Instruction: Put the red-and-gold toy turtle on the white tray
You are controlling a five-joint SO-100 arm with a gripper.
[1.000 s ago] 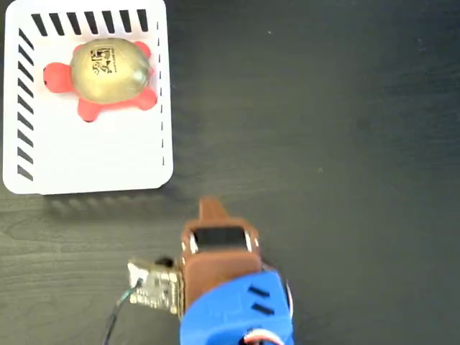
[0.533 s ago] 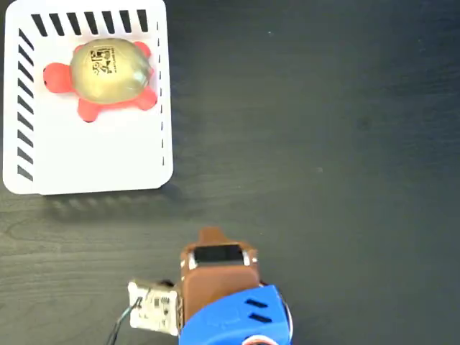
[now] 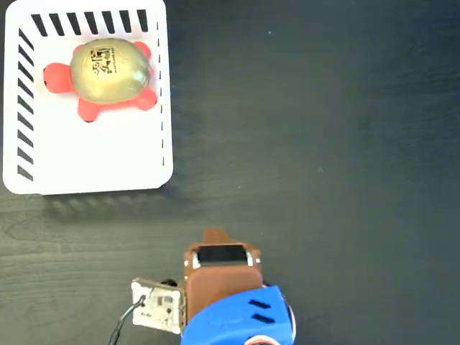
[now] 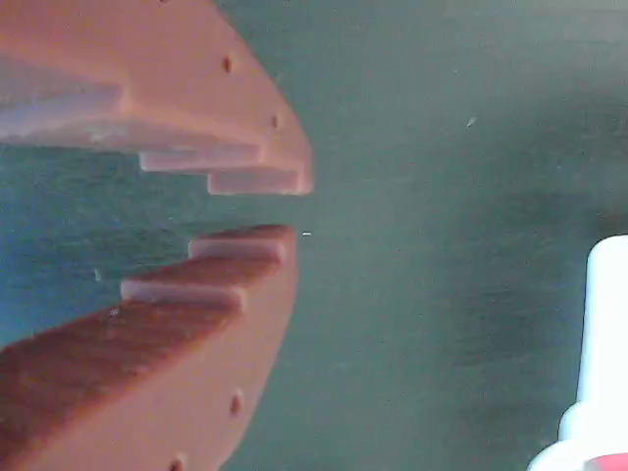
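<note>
The red-and-gold toy turtle (image 3: 108,72) lies on the white tray (image 3: 93,158) at the top left of the fixed view, in the tray's upper half, with its head pointing left. My gripper (image 3: 213,236) is far from it, near the bottom edge, pointing up the picture. In the wrist view the two brown fingers (image 4: 245,265) stand slightly apart, so the gripper (image 4: 294,209) is open with only dark table showing between them. A white strip of the tray (image 4: 603,334) shows at the right edge of that view.
The dark wood-grain table (image 3: 323,144) stretches across the fixed view. The arm's brown and blue body (image 3: 230,302) and a small circuit board with wires (image 3: 158,305) sit at the bottom centre.
The arm has drawn back toward the bottom edge, away from the tray, and has hardly moved over the last half second. The turtle and tray stay put.
</note>
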